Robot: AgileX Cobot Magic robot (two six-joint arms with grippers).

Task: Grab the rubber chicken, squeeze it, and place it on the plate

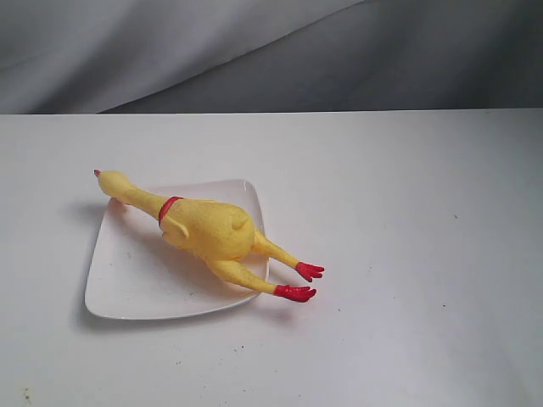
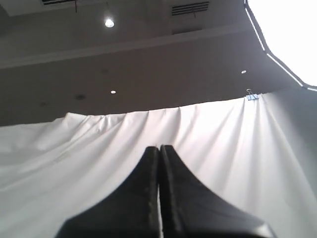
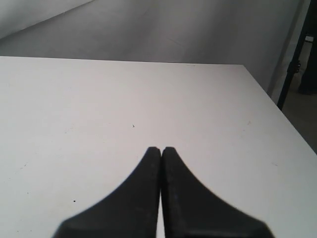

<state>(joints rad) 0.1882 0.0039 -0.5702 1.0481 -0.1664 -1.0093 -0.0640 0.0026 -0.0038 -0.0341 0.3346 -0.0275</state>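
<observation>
The yellow rubber chicken lies across the white plate in the exterior view, its head past the plate's far left corner and its red feet hanging over the right rim onto the table. No arm shows in that view. My left gripper is shut with nothing in it and faces a white curtain and the ceiling. Over bare table, my right gripper is also shut and empty. Neither wrist view shows the chicken or the plate.
The white table stretches wide to the right of the plate. Grey cloth hangs behind its far edge. In the right wrist view the table's edge drops to the floor beside a black stand.
</observation>
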